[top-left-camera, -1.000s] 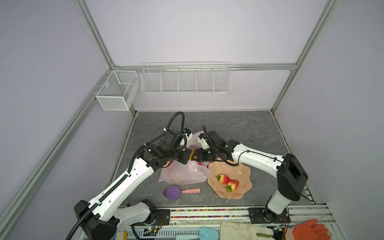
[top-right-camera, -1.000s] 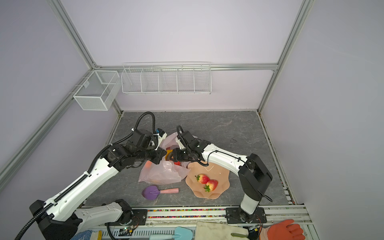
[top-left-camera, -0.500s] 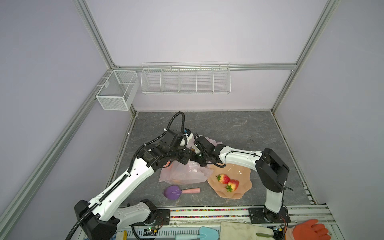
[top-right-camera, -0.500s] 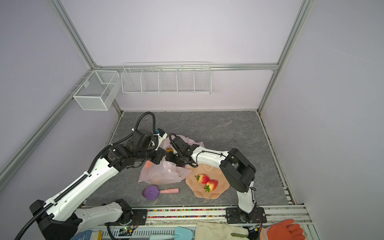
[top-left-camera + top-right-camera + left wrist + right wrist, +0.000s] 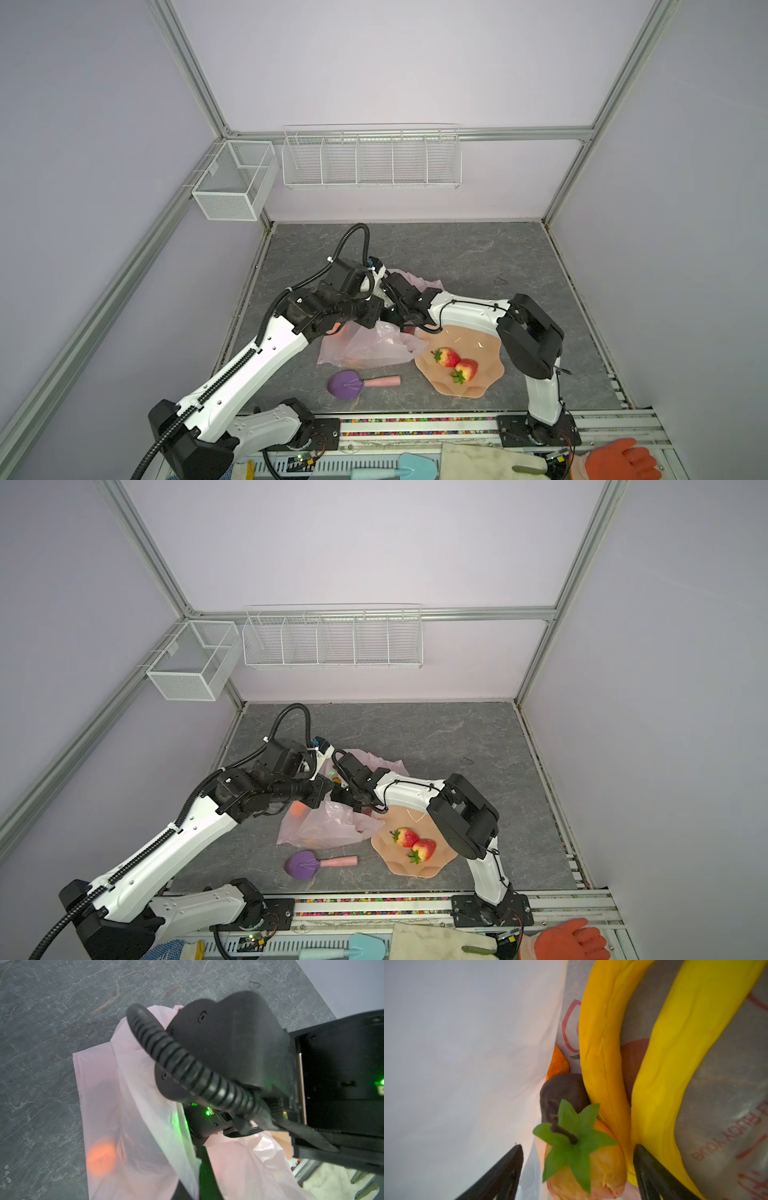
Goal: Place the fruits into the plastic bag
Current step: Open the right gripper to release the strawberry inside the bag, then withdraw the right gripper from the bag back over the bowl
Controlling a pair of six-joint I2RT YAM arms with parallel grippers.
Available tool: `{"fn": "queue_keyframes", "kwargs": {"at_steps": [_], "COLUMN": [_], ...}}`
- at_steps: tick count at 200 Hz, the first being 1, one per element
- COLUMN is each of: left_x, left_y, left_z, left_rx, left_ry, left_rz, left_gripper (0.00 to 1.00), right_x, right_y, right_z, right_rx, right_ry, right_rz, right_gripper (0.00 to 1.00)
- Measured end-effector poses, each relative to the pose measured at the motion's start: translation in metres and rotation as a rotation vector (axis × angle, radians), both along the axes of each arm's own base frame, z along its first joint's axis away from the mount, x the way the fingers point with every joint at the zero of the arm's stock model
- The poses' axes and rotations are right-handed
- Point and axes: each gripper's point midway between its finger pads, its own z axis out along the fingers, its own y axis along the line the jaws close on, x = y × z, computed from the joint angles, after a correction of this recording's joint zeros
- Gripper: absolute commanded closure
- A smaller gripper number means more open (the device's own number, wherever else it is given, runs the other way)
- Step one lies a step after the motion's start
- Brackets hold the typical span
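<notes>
The plastic bag [image 5: 365, 347] is lying crumpled near the middle of the grey tabletop [image 5: 457, 257], and its edge is reaching the rim of the peach bowl [image 5: 484, 351] in both top views. The left gripper [image 5: 375, 312] is pinching together on the bag's upper rim and holding the film up. In the left wrist view the pale pink sheet is draping down from its dark fingers [image 5: 204, 1169]. The right gripper [image 5: 577, 1147] is reaching inside the bag with its jaws standing apart. A gap is showing on either side of the yellow-orange fruit [image 5: 604, 1169] with the green leafy top that is sitting between them. Beyond it, the dark brown-purple piece [image 5: 562, 1088], the orange [image 5: 558, 1064] and two yellow bananas [image 5: 664, 1064] are lying together against the bag's printed wall. Two strawberries [image 5: 448, 357] are sitting in the bowl, outside the bag, touching each other. The purple scoop [image 5: 345, 384] is lying on the table towards the front rail, near the bag but not touching it.
</notes>
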Motion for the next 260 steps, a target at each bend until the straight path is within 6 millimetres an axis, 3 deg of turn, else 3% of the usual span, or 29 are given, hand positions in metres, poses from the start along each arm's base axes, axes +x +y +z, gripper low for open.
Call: {"fn": "queue_keyframes", "kwargs": {"at_steps": [42, 49, 83, 138, 214, 260], "left_x": [0.000, 0.001, 0.001, 0.000, 0.000, 0.001], "left_y": [0.003, 0.004, 0.006, 0.005, 0.005, 0.005], "left_z": [-0.001, -0.001, -0.002, -0.003, -0.003, -0.004], "left_rx": [0.009, 0.010, 0.017, 0.015, 0.015, 0.015], "left_ry": [-0.007, -0.009, -0.013, -0.014, -0.014, -0.013], "left_rz": [0.011, 0.013, 0.022, 0.019, 0.018, 0.018], "left_gripper": [1.00, 1.00, 1.00, 1.00, 1.00, 1.00], "right_x": [-0.005, -0.006, -0.011, -0.022, -0.014, -0.003], "right_y": [-0.011, -0.013, -0.029, -0.072, -0.127, -0.155], "right_z": [0.014, 0.019, 0.048, 0.055, 0.092, 0.104], "right_rx": [-0.017, -0.019, -0.026, -0.127, -0.269, -0.364], "right_ry": [-0.017, -0.023, -0.083, -0.132, -0.341, -0.462], "right_rz": [0.011, 0.013, 0.028, 0.022, -0.013, -0.045], "right_gripper": [0.01, 0.05, 0.06, 0.07, 0.07, 0.10]}}
